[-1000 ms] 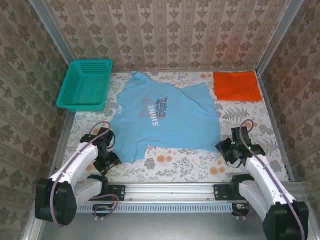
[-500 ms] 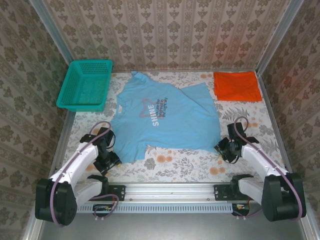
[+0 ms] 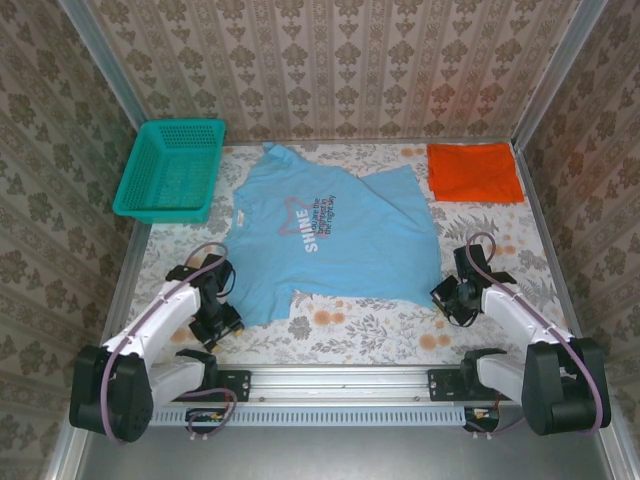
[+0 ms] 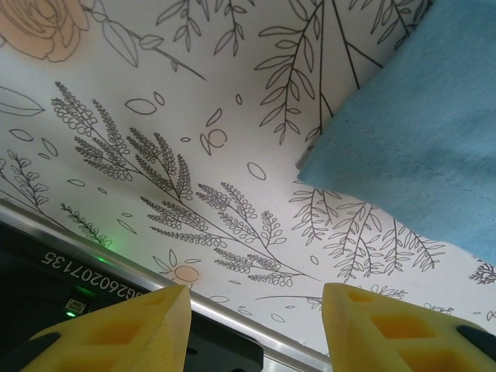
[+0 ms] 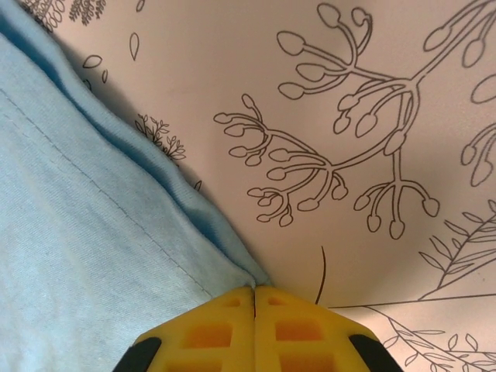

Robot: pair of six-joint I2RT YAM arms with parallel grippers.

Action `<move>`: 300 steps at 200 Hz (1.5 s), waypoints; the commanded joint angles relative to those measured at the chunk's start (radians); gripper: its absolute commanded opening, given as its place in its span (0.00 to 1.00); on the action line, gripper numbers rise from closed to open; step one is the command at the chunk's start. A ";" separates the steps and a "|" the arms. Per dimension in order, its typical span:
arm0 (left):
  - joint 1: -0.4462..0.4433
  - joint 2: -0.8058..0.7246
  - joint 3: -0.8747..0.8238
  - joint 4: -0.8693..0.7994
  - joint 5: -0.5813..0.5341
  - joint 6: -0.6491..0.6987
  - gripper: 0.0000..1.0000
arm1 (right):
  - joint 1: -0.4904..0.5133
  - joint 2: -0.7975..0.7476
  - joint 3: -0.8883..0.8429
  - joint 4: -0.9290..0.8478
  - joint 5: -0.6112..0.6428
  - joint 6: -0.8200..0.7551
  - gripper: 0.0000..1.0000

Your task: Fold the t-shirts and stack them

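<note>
Blue tee (image 3: 330, 235) flat on the bench (image 3: 380, 330), orange tee (image 3: 474, 172) folded far right; left hand (image 4: 256, 298) apart beside near-left hem, right hand (image 5: 254, 298) together, seemingly pinching near-right hem corner.

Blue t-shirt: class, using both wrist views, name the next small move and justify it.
Probably the left gripper should ease forward onto the hem corner of the blue t-shirt and close: its jaws stand open, that corner ahead and untouched, while the right gripper looks shut on the other corner.

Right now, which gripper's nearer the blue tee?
Right. The right gripper is shut on a corner of the blue tee; the left gripper is open beside another corner.
</note>
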 commanded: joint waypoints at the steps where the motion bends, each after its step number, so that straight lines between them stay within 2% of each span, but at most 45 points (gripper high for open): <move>1: -0.013 0.019 0.026 0.014 -0.013 -0.007 0.48 | -0.005 -0.027 -0.003 -0.047 0.030 -0.019 0.00; 33: -0.014 0.046 0.032 0.065 -0.003 -0.002 0.45 | -0.005 -0.047 -0.014 -0.039 0.018 -0.022 0.00; 91: -0.014 0.089 0.031 0.137 -0.096 0.027 0.42 | -0.005 -0.041 -0.018 -0.014 0.000 -0.023 0.00; 140: -0.013 0.092 -0.018 0.205 -0.092 0.027 0.36 | -0.005 -0.036 -0.009 -0.013 0.000 -0.028 0.00; 207: -0.013 0.108 -0.034 0.227 -0.117 0.040 0.33 | -0.007 -0.043 -0.006 -0.019 0.000 -0.033 0.00; 278: -0.013 0.133 -0.071 0.288 -0.115 0.015 0.20 | -0.013 -0.077 0.001 -0.048 0.002 -0.043 0.00; 300: -0.014 0.133 -0.068 0.286 -0.117 0.018 0.09 | -0.014 -0.085 0.015 -0.068 0.010 -0.052 0.00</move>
